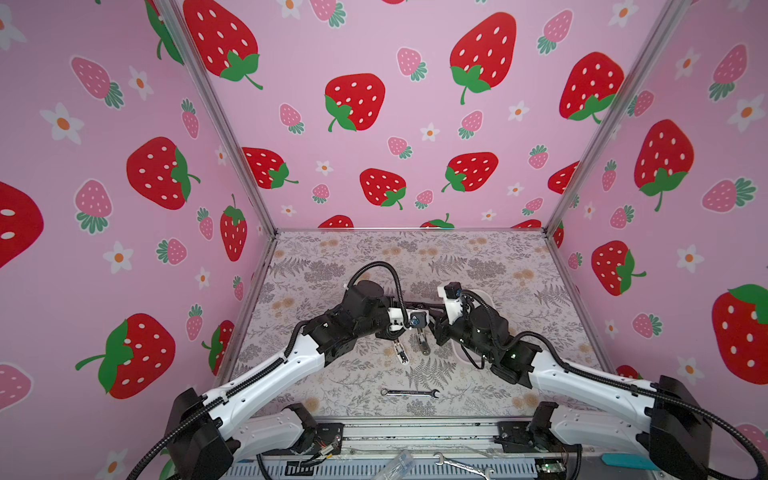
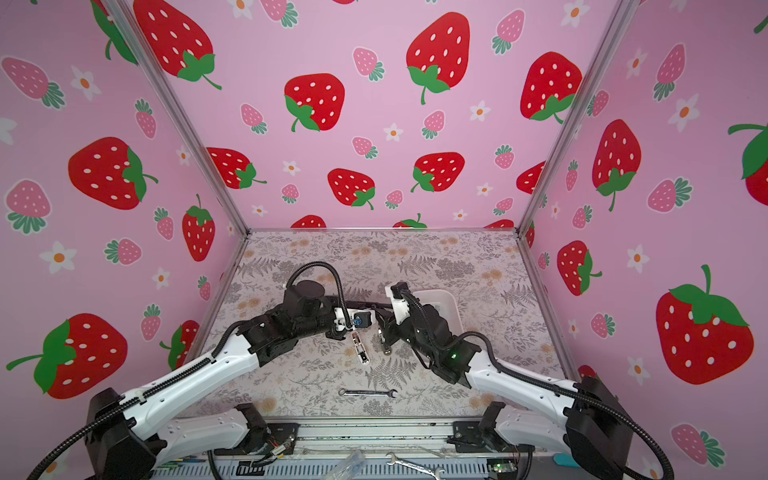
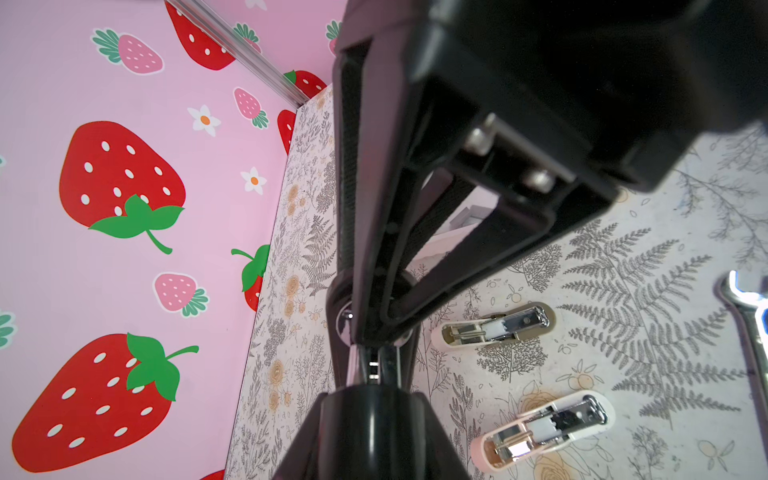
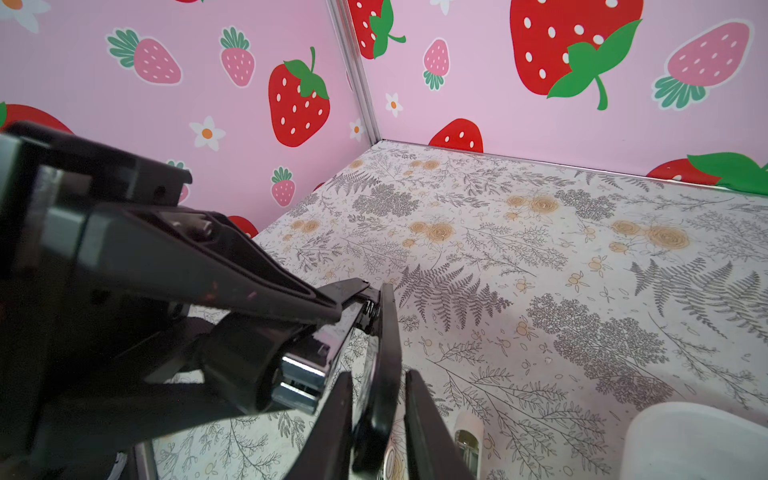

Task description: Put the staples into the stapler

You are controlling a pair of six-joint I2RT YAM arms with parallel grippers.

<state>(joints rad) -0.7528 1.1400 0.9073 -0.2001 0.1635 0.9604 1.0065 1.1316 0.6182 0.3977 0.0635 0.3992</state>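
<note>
My two arms meet over the middle of the flowered worktop [image 1: 478, 266], and in both top views their wrists cover the spot where the tools come together. My right arm hides most of the white bin [image 2: 436, 293] behind it, and I cannot see what it holds. The silver wrench [image 1: 410, 392] lies near the front edge; my left wrist view cuts it off at the frame.

Under the tools two mini staplers lie open on the worktop, metal side up and a little apart: the beige mini stapler [image 3: 494, 326] and the pink mini stapler [image 3: 544, 428].

My left tool [image 3: 374, 338] is closed on the black stapler [image 4: 266, 370], held above the worktop with its chrome channel showing. The fingers of my right tool [image 4: 378, 376] stand narrowly on either side of the stapler's flat black arm [image 4: 384, 332]. One seems to touch it and a thin gap shows at the other, so I cannot tell whether it is pinched.

The staples I cannot make out. A small speck in the channel is too blurred to name.
</note>
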